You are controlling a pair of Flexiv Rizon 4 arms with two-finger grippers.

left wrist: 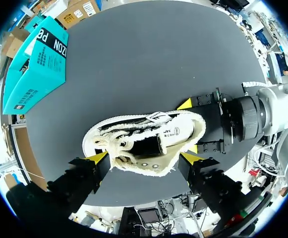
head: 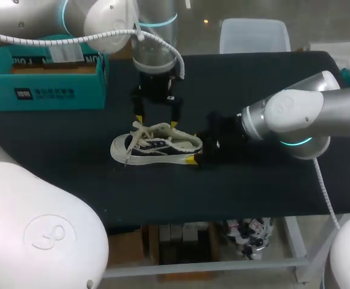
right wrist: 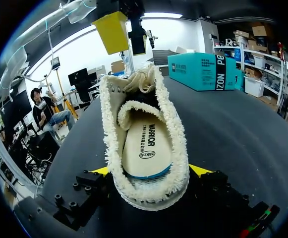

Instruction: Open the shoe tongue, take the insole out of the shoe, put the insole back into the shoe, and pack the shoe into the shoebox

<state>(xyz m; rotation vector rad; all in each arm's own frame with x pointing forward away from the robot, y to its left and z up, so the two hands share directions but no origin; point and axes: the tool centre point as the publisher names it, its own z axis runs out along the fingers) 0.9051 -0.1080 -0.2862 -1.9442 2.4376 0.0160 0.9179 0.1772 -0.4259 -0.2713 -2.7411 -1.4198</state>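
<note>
right gripper [right wrist: 149,171] clamps shoe [right wrist: 177,139] heel | left gripper [left wrist: 144,157] spread wide above shoe

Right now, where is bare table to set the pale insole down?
Bare: black tabletop between the cream-and-navy canvas shoe and the near edge, plus the far right corner. Crowded: around the shoe, with left gripper and right gripper.

The surface [head: 253,186] is a wide table with a flat, matte black covering that reaches to all its edges. Under its front edge, a pale metal frame [head: 211,265] with one leg is visible in the head view.
</note>
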